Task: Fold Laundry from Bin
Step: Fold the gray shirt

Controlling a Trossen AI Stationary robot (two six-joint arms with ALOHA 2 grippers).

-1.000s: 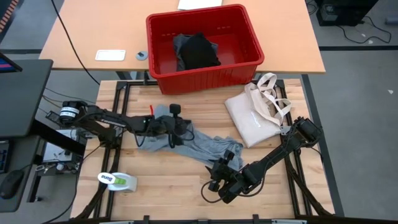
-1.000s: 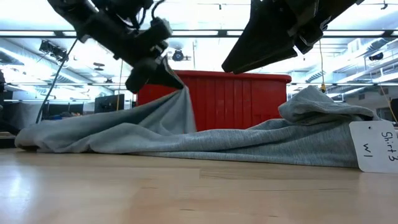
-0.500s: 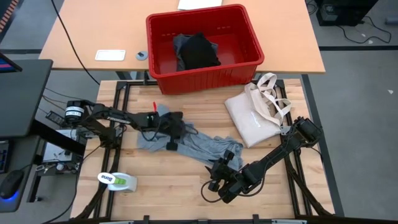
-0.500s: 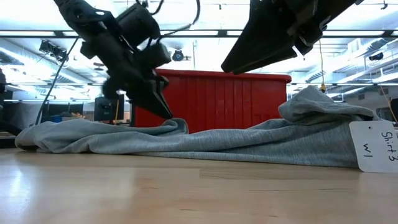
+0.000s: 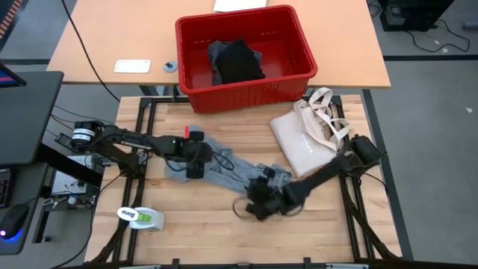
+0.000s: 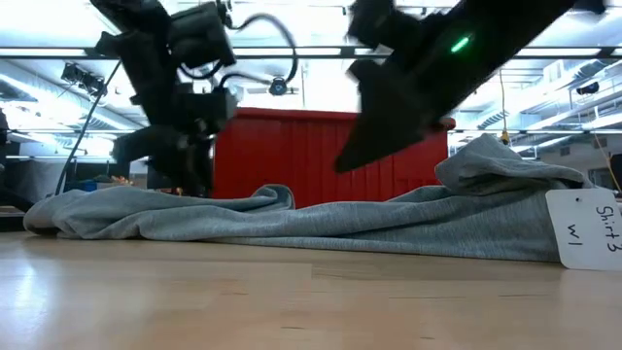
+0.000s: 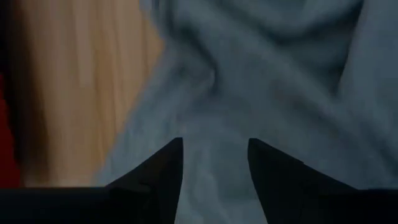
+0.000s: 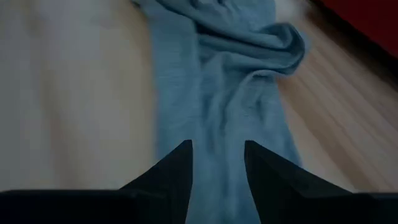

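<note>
The light grey T-shirt (image 5: 231, 172) lies crumpled across the middle of the table, and a white tag (image 6: 583, 228) sits at its right end. My left gripper (image 5: 196, 166) stands open over the shirt's left part, fingers pointing steeply down; the left wrist view shows cloth (image 7: 267, 81) under the gap (image 7: 214, 146). My right gripper (image 5: 252, 208) hovers open at the shirt's near edge, slanting down toward the cloth (image 8: 230, 93), with nothing between its fingers (image 8: 217, 146). The red bin (image 5: 179, 45) at the far side holds a black garment (image 5: 239, 61). My left gripper's open fingers point down at the shirt's left part (image 6: 224, 199). I cannot tell whether their tips touch the cloth. The shirt lies flat and slack on the table there.
A cream tote bag (image 5: 306, 138) lies at the table's right, beside the bin's near right corner. A green and white object (image 5: 140, 217) sits near the front left corner. Bare wood lies along the near edge.
My left gripper has tipped steeply down, sunk toward the table, opened and let go of the shirt. The raised peak of cloth that it held has fallen flat. My right gripper has moved toward the far edge, lower over the shirt, its gap unchanged.
</note>
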